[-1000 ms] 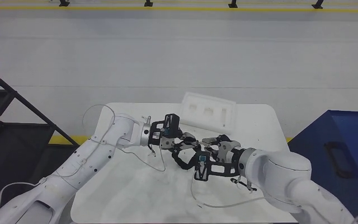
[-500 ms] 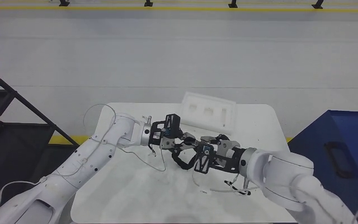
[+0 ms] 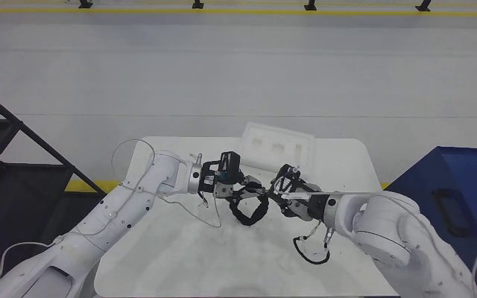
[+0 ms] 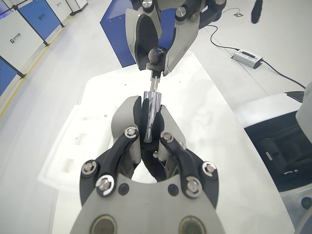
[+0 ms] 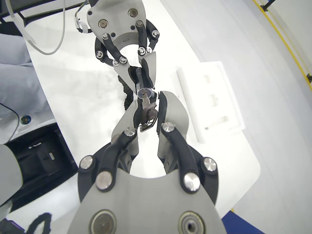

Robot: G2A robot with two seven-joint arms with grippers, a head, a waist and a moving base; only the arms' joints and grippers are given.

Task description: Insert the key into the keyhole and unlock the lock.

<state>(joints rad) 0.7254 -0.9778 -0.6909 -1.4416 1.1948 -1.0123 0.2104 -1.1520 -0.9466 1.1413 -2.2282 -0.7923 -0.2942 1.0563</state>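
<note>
Chrome cylinder lock (image 4: 153, 96) is sitting clamped in the left gripper (image 4: 149, 103); the right gripper (image 5: 148, 103) is pinching the black-headed metal key (image 5: 149, 115), blade lining up along the cylinder's axis (tip seemingly at the keyhole (image 5: 144, 94)).

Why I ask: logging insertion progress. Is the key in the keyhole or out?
Partly in: the key, held by the right gripper, has its blade tip inside the chrome end of the lock; the remaining blade shows.

Glossy white left arm (image 3: 127, 205) and right arm (image 3: 387, 231); left gripper (image 4: 150, 105) and right gripper (image 5: 148, 101) show grey fingers (image 4: 121, 118), black links, silver screws.
</note>
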